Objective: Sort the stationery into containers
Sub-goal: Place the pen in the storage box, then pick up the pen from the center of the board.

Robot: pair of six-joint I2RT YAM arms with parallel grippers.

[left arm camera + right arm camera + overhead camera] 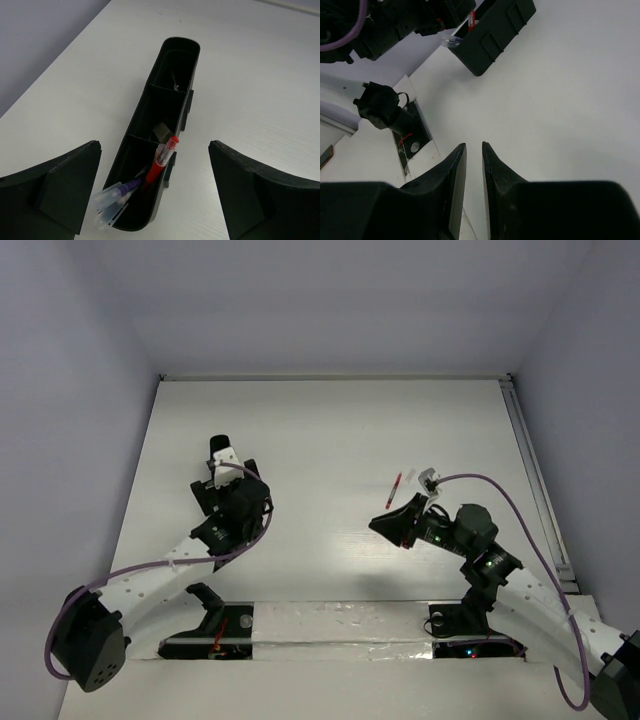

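Left wrist view, close up: a long black box (pixel 181 62) on the white table (pixel 250 75), split into three compartments. The nearest holds a red pen (pixel 159 165) and a purple pen (pixel 117 197) whose clear cap overhangs the near end; the middle one holds a small eraser (pixel 161 132). The left gripper (pixel 153 143) hangs over the box, fingers spread wide, holding nothing. Only the overhead view shows a second red pen (pixel 395 490) loose on the table by the right gripper (pixel 474 146), whose fingers stand almost together with a slim empty gap
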